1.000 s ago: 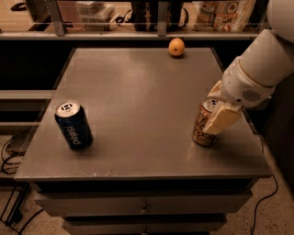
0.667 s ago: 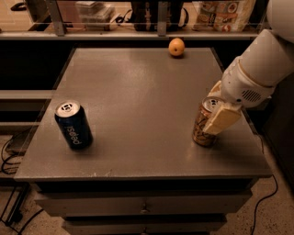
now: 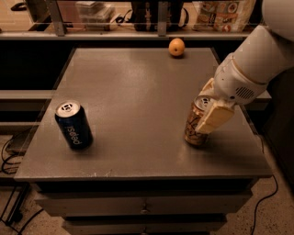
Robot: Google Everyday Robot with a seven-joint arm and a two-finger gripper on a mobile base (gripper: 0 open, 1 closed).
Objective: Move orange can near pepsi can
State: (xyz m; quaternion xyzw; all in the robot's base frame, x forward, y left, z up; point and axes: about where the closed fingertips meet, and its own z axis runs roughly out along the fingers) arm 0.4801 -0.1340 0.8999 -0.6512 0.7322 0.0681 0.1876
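Note:
The orange can (image 3: 193, 131), coppery tan with a silver top, stands at the right side of the grey table (image 3: 138, 87), leaning slightly. My gripper (image 3: 205, 114) comes in from the upper right and is opening around it; one cream finger (image 3: 215, 118) lies across the can's right front, and the other is behind the can. The pepsi can (image 3: 73, 125), dark blue with white lettering, stands upright near the table's left front, far from the orange can.
A round orange fruit (image 3: 177, 47) sits at the table's far edge. A shelf with bags and boxes (image 3: 220, 13) runs behind. The table's right edge is close to the orange can. Drawers (image 3: 142, 206) are below the tabletop.
The orange can and my gripper have shifted a little to the left, toward the pepsi can. The pepsi can and the fruit have not moved.

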